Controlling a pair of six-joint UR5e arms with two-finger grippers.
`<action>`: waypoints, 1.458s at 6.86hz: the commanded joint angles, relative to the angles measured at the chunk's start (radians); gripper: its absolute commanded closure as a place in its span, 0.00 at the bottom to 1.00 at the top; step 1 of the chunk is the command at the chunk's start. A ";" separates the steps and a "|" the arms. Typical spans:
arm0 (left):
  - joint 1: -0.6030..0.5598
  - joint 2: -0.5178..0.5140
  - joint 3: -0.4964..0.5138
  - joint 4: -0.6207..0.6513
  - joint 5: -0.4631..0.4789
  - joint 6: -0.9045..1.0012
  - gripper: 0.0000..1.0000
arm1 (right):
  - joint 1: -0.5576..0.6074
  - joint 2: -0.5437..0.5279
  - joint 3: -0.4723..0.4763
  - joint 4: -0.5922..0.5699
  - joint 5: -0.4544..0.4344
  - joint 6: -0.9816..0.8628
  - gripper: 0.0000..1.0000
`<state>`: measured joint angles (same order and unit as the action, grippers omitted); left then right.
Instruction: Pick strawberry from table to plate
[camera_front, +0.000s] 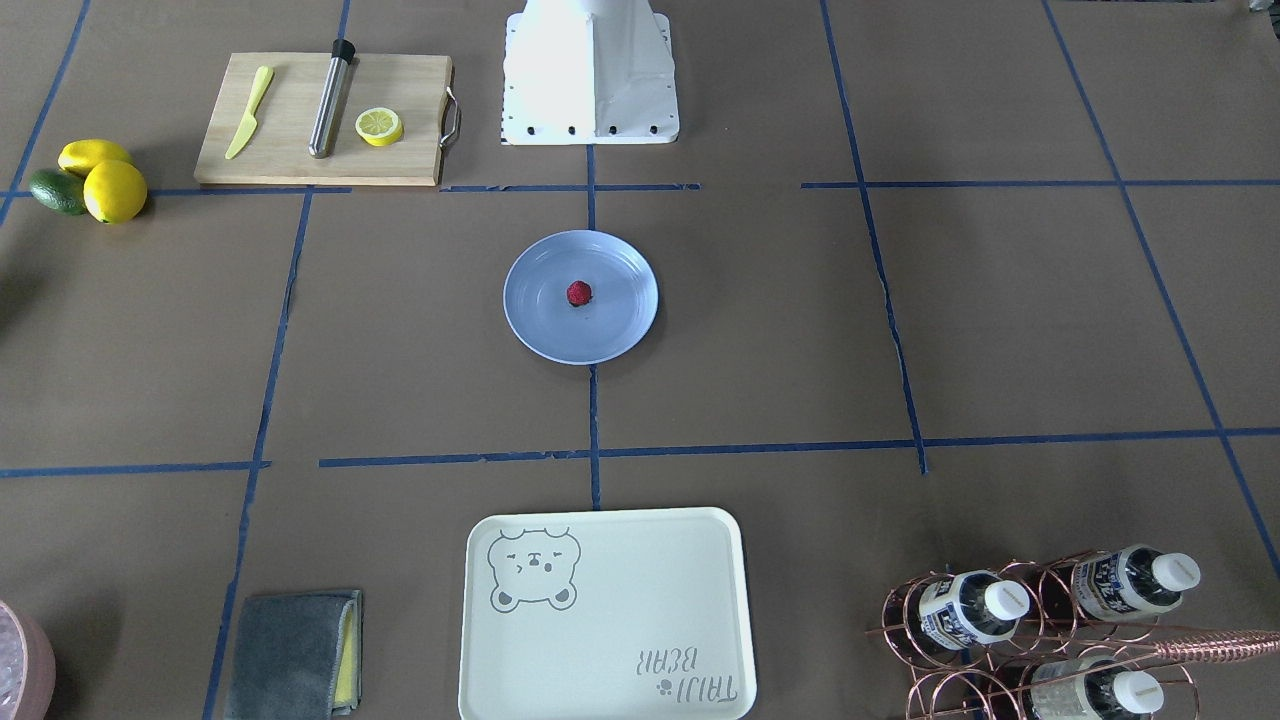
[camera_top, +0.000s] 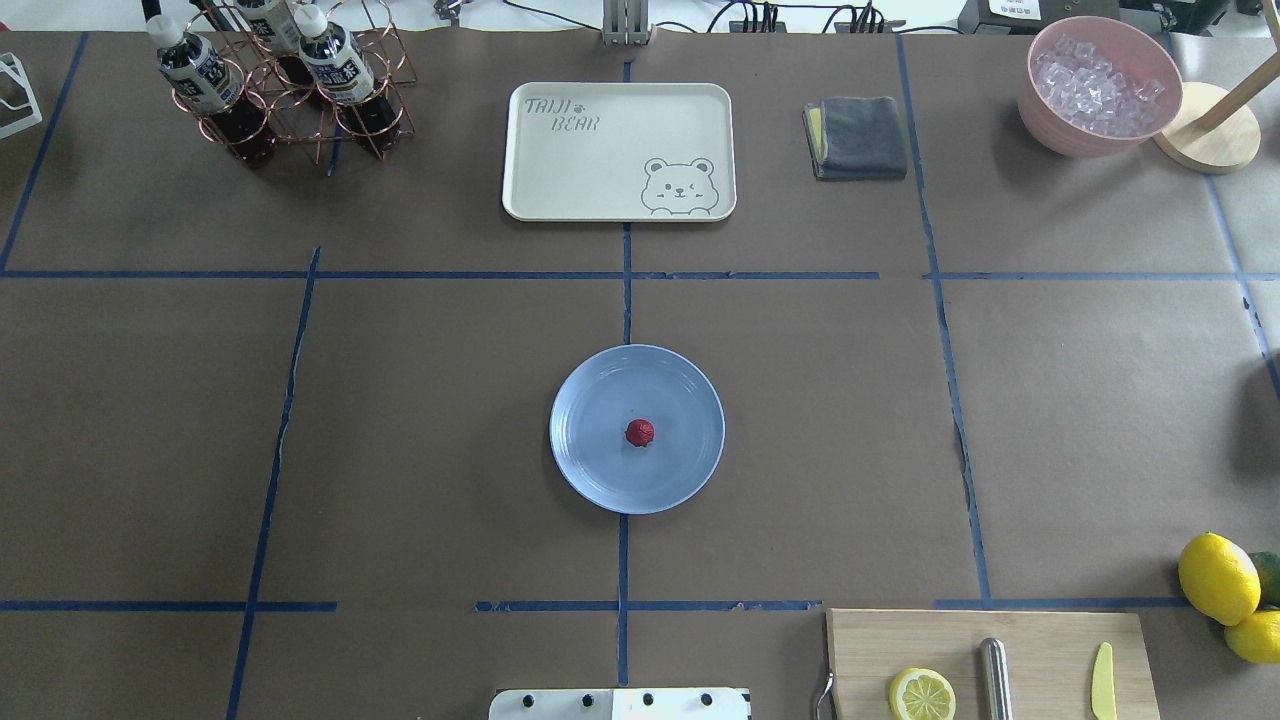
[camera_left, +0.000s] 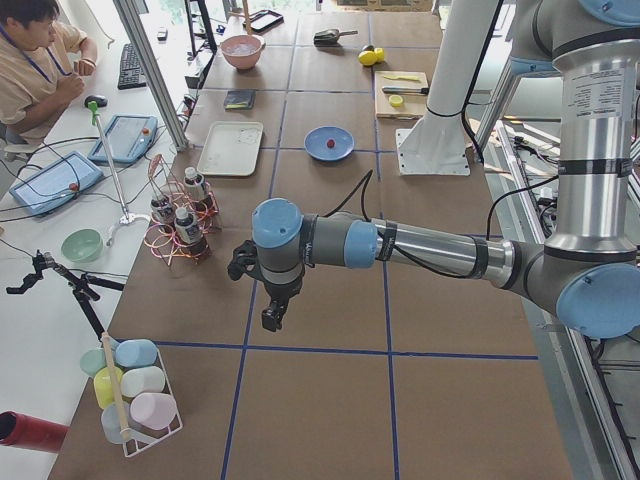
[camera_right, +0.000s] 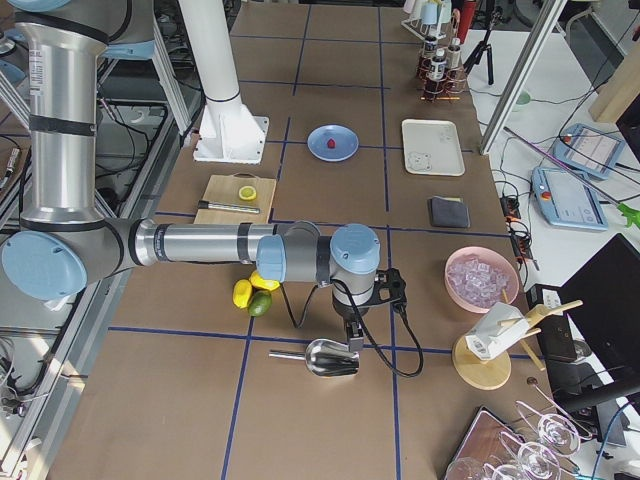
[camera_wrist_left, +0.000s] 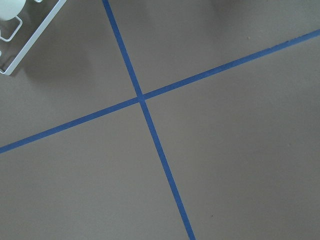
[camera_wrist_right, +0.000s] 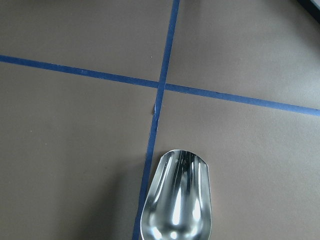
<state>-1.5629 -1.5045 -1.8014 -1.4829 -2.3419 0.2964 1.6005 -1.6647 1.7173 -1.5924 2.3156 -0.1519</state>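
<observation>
Resting near the centre of the pale-blue plate (camera_top: 590, 480), the strawberry (camera_top: 640, 432) lies clear of the raised rim. The plate sits on the tabletop (camera_top: 400, 450), over the central blue tape line.

The left tool (camera_left: 272, 316) hangs over bare tabletop above a tape crossing, well apart from the plate. Whether its fingers stand wide or narrow cannot be told.

The right tool (camera_right: 352, 334) hangs high above a metal scoop (camera_right: 333, 358), near the lemons (camera_right: 243, 292) and also well apart from the plate. Its fingers' spread cannot be told either.
</observation>
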 joint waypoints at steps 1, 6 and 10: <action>0.001 -0.002 0.031 -0.110 0.000 0.007 0.00 | -0.001 -0.004 -0.001 -0.003 0.005 0.003 0.00; 0.001 -0.003 0.048 -0.154 0.000 0.000 0.00 | -0.004 -0.004 -0.002 -0.001 0.077 0.005 0.00; 0.004 0.001 0.102 -0.151 -0.111 -0.255 0.00 | -0.002 -0.004 0.007 0.000 0.070 0.023 0.00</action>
<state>-1.5604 -1.5054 -1.7113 -1.6261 -2.4162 0.1687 1.5982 -1.6699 1.7214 -1.5926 2.3933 -0.1420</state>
